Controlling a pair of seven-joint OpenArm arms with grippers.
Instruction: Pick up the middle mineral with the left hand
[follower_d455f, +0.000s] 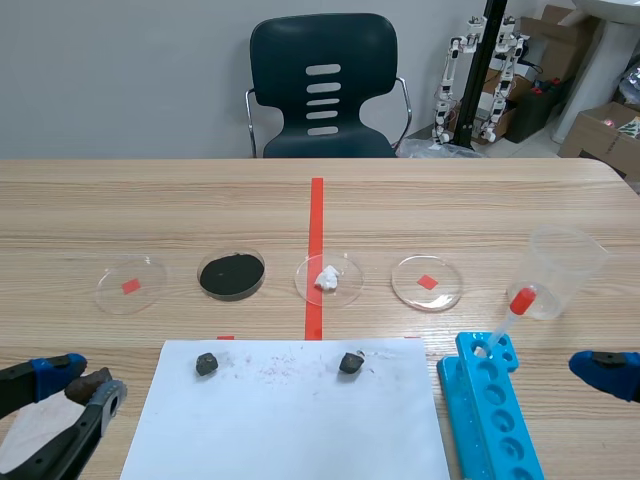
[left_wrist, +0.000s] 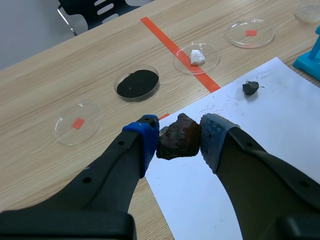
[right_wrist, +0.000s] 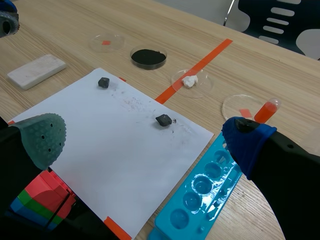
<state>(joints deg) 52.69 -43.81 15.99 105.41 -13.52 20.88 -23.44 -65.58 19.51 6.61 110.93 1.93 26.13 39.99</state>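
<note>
Pinching a brown mineral (left_wrist: 176, 134), left tool (left_wrist: 179, 141) hangs low.

The left arm (follower_d455f: 70, 440) lies low over the near left corner of the bench (follower_d455f: 500, 200), its jaws clamped on a dark brown mineral (left_wrist: 179, 136) pinched between a blue pad (left_wrist: 147, 140) and a grey-blue pad (left_wrist: 216, 137). The right arm (right_wrist: 295, 170) comes in low at the near right edge, where only its blue fingertip (follower_d455f: 600, 372) shows from the front. Its jaws stand wide apart and hold nothing, that fingertip on one side and a grey-green pad (right_wrist: 42, 137) on the other.
</note>
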